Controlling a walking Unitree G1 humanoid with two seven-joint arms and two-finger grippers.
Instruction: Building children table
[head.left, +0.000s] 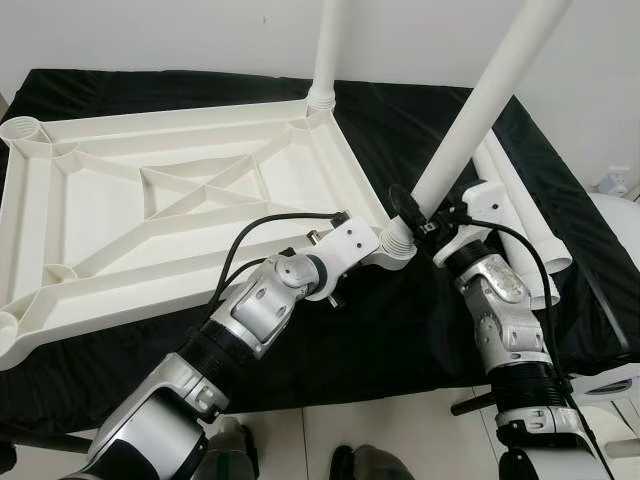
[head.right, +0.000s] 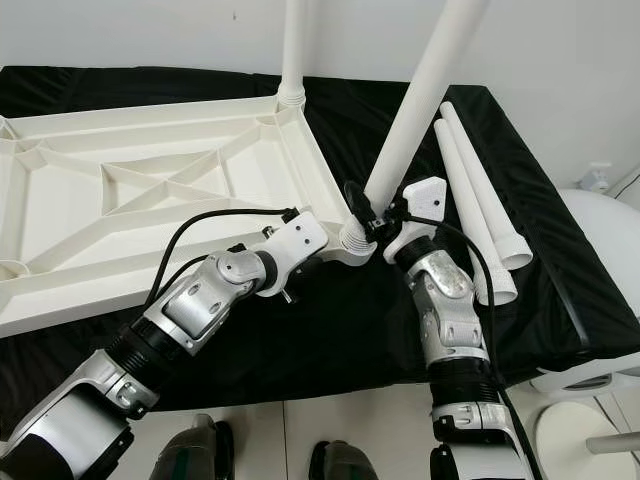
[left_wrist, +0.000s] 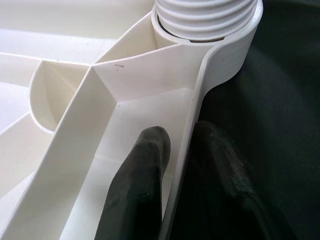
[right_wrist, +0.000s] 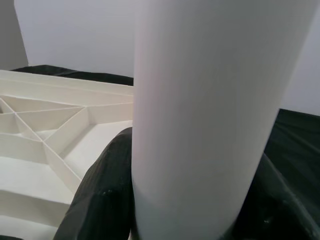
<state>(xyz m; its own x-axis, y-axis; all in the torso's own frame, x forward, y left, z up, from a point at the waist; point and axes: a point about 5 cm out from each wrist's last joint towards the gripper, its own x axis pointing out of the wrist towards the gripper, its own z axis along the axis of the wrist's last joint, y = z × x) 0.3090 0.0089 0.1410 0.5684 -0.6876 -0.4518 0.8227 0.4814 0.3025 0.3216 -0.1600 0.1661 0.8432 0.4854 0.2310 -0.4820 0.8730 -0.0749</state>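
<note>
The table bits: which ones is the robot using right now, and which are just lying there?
In use:
- tabletop, rim pinched by left gripper
- leg held by right gripper at the corner socket
- fitted leg

Lying about:
- two spare legs on the black cloth

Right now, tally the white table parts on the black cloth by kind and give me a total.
Upturned tabletop: 1
Legs standing in corner sockets: 2, the far one and the near one held in the right gripper
Loose legs lying on the cloth: 2
Total: 5
</note>
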